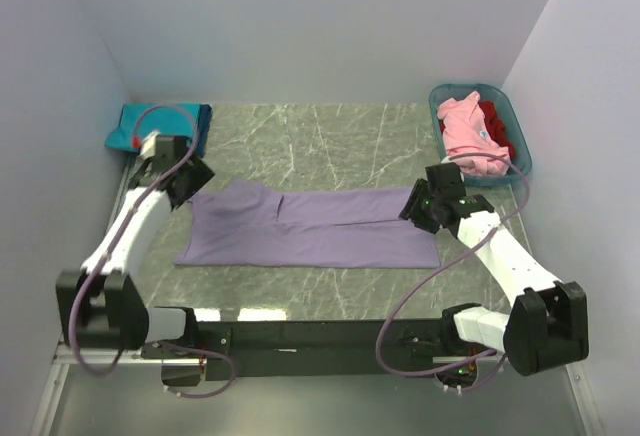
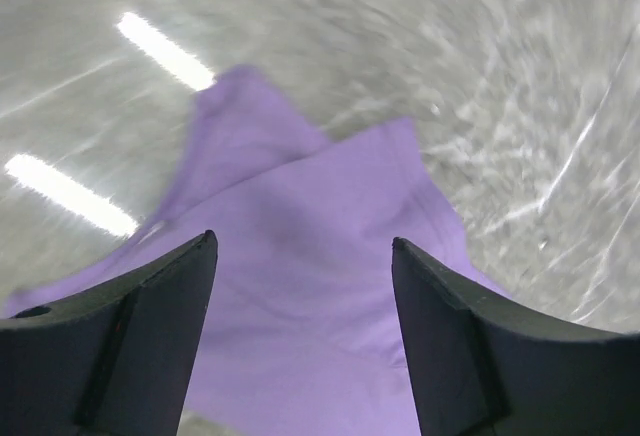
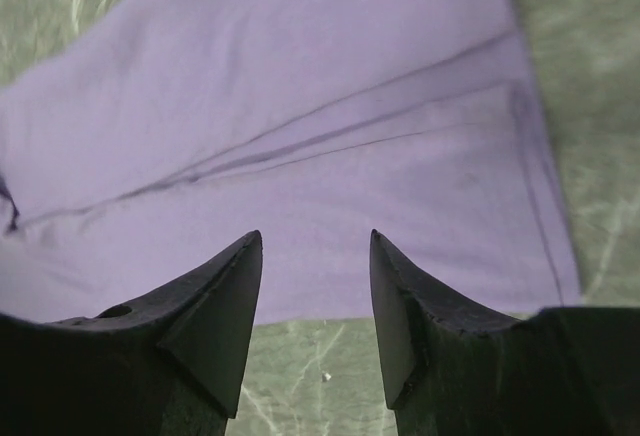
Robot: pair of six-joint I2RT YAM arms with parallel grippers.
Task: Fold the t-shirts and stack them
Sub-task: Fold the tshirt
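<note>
A lavender-purple t-shirt (image 1: 310, 228) lies flat on the marble table, folded into a long band. My left gripper (image 1: 192, 184) is open above its left end; in the left wrist view the purple cloth (image 2: 300, 306) lies between and below the open fingers. My right gripper (image 1: 418, 206) is open over the shirt's right end; the right wrist view shows the cloth (image 3: 300, 136) with fold lines just beyond the fingertips. A folded teal shirt on a dark blue one (image 1: 160, 126) lies at the far left. Pink (image 1: 468, 136) and red (image 1: 497, 126) shirts are in the basket.
A teal-blue plastic basket (image 1: 515, 161) stands at the far right by the wall. Light walls close in the table on the left, back and right. A black rail (image 1: 300, 336) runs along the near edge between the arm bases.
</note>
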